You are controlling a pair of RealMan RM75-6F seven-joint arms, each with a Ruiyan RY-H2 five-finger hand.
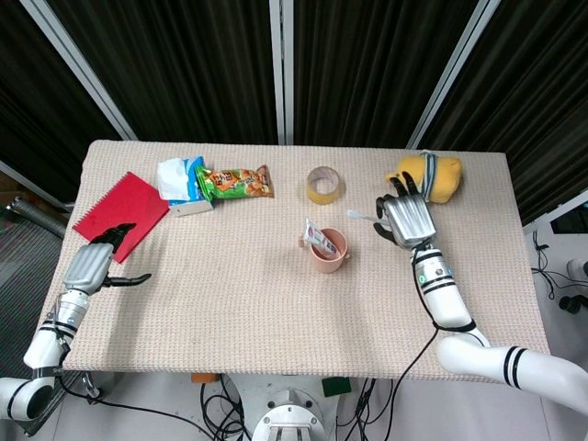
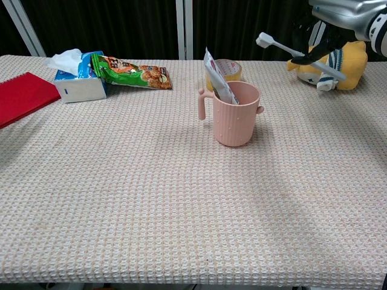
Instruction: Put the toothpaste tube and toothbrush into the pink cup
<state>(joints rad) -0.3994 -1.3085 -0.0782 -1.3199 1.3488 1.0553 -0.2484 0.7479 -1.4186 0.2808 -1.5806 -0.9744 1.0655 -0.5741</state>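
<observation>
1. The right hand [image 1: 406,220] sits right of centre in the head view and at the upper right corner of the chest view, raised above the table [image 2: 151,205]. Its fingers are curled around the toothbrush [image 2: 299,55], which it holds off the surface.
2. The toothbrush lies tilted in that grip, its bristle head up and to the left, pointing toward the pink cup [image 2: 234,114] but well apart from it.
3. The pink cup stands upright near the centre of both views, with the toothpaste tube [image 2: 216,78] already inside it, leaning and sticking out above the rim.
4. The left hand [image 1: 91,265] is at the lower left of the head view, over the table's edge, fingers loosely spread and holding nothing.
5. Behind the cup lies a roll of tape [image 1: 323,185]. A yellow plush toy [image 2: 338,60] sits at the upper right, just behind the right hand.
6. At the upper left lie a red notebook [image 1: 120,215], a tissue pack [image 1: 181,185] and a snack bag [image 1: 238,182] beside it.
</observation>
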